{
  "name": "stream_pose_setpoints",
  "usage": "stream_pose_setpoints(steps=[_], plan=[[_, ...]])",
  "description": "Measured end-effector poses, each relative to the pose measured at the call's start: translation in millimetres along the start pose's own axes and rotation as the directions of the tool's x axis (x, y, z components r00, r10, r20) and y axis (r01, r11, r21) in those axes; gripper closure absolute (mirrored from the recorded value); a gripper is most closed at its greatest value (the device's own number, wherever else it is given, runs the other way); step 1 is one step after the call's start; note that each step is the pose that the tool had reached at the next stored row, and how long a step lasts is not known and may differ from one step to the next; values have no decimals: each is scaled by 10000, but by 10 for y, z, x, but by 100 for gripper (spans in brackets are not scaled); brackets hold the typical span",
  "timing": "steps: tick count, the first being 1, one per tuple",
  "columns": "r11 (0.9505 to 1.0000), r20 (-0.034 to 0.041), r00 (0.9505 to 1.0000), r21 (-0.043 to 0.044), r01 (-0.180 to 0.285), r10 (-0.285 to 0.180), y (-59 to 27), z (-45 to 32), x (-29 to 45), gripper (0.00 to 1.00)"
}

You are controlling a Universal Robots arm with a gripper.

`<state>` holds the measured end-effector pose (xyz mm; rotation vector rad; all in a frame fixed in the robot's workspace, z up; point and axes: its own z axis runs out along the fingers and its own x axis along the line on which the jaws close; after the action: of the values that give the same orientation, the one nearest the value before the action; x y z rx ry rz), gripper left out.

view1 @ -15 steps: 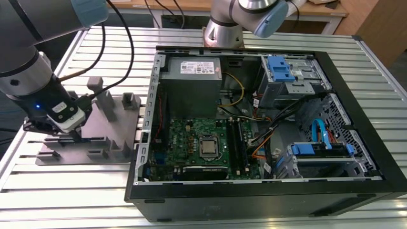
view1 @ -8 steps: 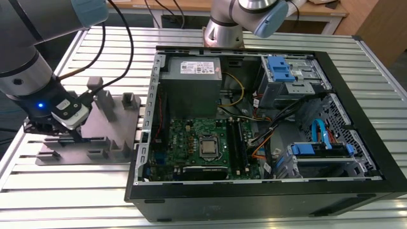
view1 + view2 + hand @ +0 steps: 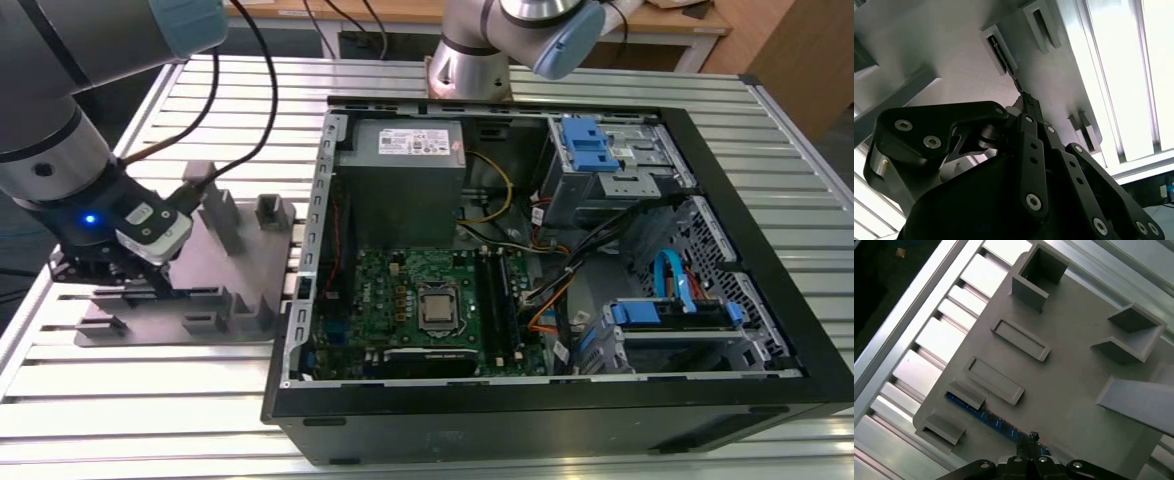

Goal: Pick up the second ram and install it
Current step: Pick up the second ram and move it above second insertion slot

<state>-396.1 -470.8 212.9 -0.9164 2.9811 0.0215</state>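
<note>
The claw (image 3: 1032, 437), at the grey holder plate (image 3: 254, 265) on the exterior view's left, appears closed on the upper edge of the memory stick (image 3: 985, 415). The stick sits edge-up between the plate's brackets, well apart from the open computer case (image 3: 561, 250). Risk: the pinch seems off-centre and shallow, so a lift may tilt the stick, jam it in the brackets or let it slip free.

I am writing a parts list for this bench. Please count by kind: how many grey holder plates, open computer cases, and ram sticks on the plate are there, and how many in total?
Grey holder plate: 1
Open computer case: 1
Ram stick on the plate: 1
Total: 3
</note>
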Motion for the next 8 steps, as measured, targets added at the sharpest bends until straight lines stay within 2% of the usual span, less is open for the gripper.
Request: stream_pose_setpoints(steps=[4,8], plan=[[9990,-3,9990,-12,445,-445,0,0,0,93],[9959,-5,9960,-23,899,-899,0,0,0,93]])
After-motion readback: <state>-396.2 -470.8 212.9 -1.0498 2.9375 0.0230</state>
